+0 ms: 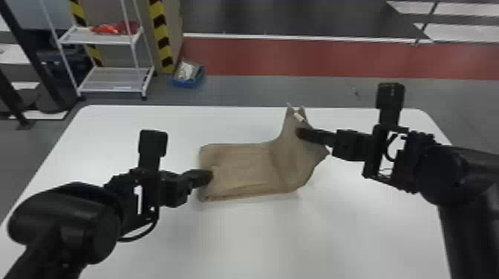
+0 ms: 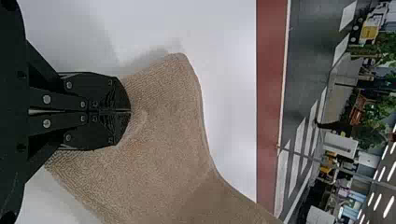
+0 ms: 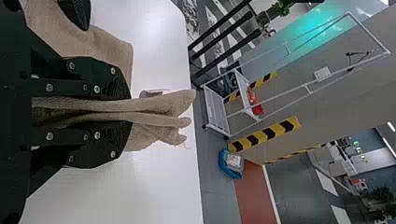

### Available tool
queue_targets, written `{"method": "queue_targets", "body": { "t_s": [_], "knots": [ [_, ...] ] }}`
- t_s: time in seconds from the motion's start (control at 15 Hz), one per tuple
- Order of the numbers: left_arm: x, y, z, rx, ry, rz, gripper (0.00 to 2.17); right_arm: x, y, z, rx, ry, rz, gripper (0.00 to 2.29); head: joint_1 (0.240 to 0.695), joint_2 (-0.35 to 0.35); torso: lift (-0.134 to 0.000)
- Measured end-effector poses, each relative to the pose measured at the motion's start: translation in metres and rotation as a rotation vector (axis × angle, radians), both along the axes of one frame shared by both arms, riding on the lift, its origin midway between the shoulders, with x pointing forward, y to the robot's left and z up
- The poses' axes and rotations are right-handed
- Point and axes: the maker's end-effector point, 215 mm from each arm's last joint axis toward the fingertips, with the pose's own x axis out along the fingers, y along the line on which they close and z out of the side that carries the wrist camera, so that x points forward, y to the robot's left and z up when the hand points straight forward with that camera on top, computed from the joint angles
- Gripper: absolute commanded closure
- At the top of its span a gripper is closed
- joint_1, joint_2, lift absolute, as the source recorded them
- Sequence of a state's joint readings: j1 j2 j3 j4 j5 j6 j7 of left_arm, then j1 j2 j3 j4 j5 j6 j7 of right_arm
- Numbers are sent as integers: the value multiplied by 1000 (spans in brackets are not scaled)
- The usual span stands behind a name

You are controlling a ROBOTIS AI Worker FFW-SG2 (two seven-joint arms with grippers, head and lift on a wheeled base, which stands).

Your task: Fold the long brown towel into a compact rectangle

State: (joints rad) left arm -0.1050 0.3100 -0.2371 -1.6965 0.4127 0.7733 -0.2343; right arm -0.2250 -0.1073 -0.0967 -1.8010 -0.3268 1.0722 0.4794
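The towel (image 1: 241, 168) on the desk (image 1: 260, 237) looks partly folded, its left portion flat by the clenched left end effector (image 1: 209, 176), while the right end effector (image 1: 300, 133) grips its raised right end, which likely still needs folding over and smoothing.

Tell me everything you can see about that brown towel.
The brown towel looks like soft, ribbed cloth, with a small pale label. It lies layered on the white table, its right part lifted, folds pinched in the right gripper. The left gripper, fingers closed, is at its left end; it touches the cloth.
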Motion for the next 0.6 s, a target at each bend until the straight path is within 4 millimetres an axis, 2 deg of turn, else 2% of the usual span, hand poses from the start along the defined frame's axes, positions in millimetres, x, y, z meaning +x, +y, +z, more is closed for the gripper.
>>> {"method": "queue_targets", "body": {
  "t_s": [0.33, 0.6],
  "knots": [
    [-4, -15, -2, -8, 10, -16, 1325, 9, 56, 24, 14, -34, 51, 940, 695, 11, -123],
    [-6, -31, -5, -13, 16, -37, 1325, 3, 95, 15, 10, -12, 107, 940, 695, 39, -123]
  ]
}}
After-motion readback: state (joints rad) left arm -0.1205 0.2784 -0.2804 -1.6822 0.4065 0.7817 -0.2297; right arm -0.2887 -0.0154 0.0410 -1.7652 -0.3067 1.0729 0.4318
